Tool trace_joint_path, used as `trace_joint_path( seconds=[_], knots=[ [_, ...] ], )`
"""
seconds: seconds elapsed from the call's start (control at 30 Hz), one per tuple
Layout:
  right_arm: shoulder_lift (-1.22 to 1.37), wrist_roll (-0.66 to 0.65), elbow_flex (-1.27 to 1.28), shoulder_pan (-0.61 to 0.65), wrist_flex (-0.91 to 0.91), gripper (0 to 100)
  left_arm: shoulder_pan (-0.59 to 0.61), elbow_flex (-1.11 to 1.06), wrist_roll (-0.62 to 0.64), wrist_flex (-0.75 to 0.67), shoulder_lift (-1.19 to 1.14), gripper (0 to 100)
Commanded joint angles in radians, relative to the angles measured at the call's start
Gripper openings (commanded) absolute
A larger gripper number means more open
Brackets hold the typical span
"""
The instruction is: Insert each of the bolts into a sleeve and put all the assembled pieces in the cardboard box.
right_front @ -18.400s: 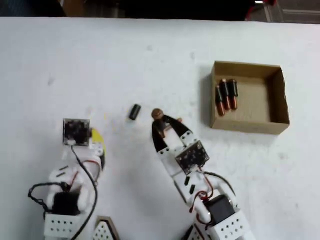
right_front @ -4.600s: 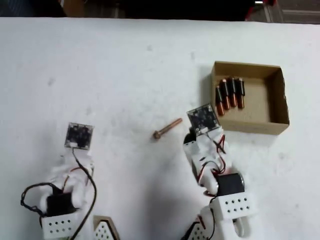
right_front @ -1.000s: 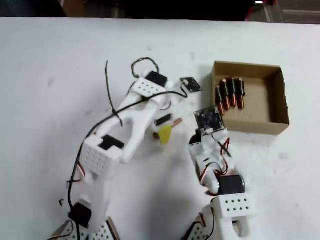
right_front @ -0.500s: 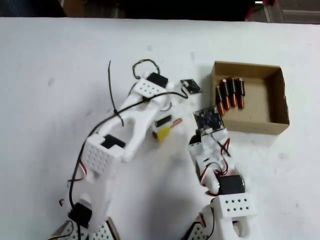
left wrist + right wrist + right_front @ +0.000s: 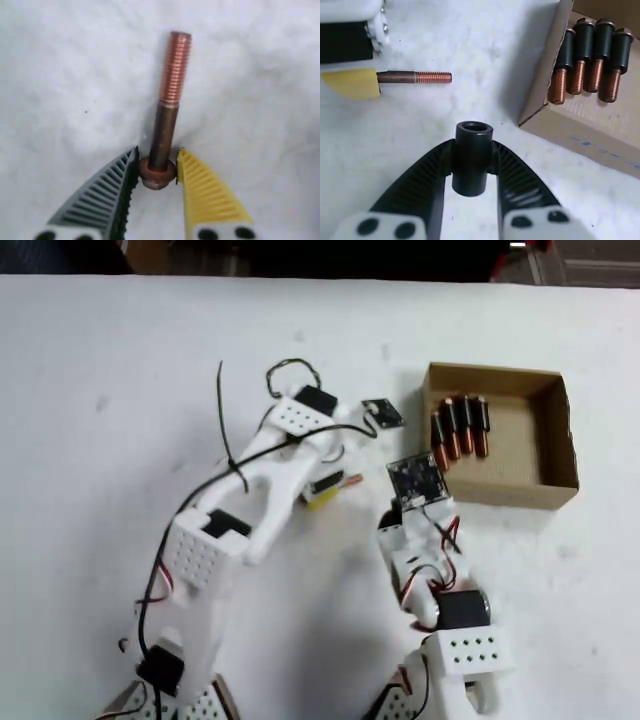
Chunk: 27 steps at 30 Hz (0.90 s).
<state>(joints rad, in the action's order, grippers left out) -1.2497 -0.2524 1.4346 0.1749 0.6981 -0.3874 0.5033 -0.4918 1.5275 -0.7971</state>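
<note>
Bolt (image 5: 170, 90) held by left pincer (image 5: 157, 152), sleeve (image 5: 472, 167) by right pincer (image 5: 473, 147), not yet joined; four assemblies (image 5: 460, 430) in the cardboard box (image 5: 525, 445) at two o'clock.

A white bench (image 5: 90, 350) takes up nearly all of the high view. Its surface is matte and faintly mottled, with a few small grey smudges (image 5: 102, 401). Past its far edge runs a dark strip (image 5: 300, 258) of room in shadow. In that strip a brownish shape (image 5: 150, 252) sits toward one end. Toward the other are a red edge (image 5: 510, 262), a small bright light (image 5: 517, 244) and a grey patch (image 5: 600, 260).
</note>
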Motion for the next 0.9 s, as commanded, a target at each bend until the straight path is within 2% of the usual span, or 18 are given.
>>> trace_joint_path(
  seconds=[0.0, 0.3, 0.47, 0.63, 0.87],
  knots=[
    [-0.018, 0.0, -0.006, -0.008, -0.024, 1.6, 0.005, 0.014, -0.012, 0.003, 0.016, 4],
    [-0.018, 0.0, -0.006, -0.008, -0.025, 1.6, 0.068, 0.015, -0.018, 0.103, 0.025, 4],
    [-0.018, 0.0, -0.006, -0.008, -0.025, 1.6, 0.081, 0.015, -0.146, 0.158, 0.027, 2],
    [-0.018, 0.0, -0.006, -0.008, -0.025, 1.6, 0.081, 0.015, -0.153, 0.173, 0.038, 2],
    [-0.018, 0.0, 0.031, -0.008, -0.094, 1.6, 0.082, 0.003, -0.157, 0.233, 0.26, 2]
  ],
)
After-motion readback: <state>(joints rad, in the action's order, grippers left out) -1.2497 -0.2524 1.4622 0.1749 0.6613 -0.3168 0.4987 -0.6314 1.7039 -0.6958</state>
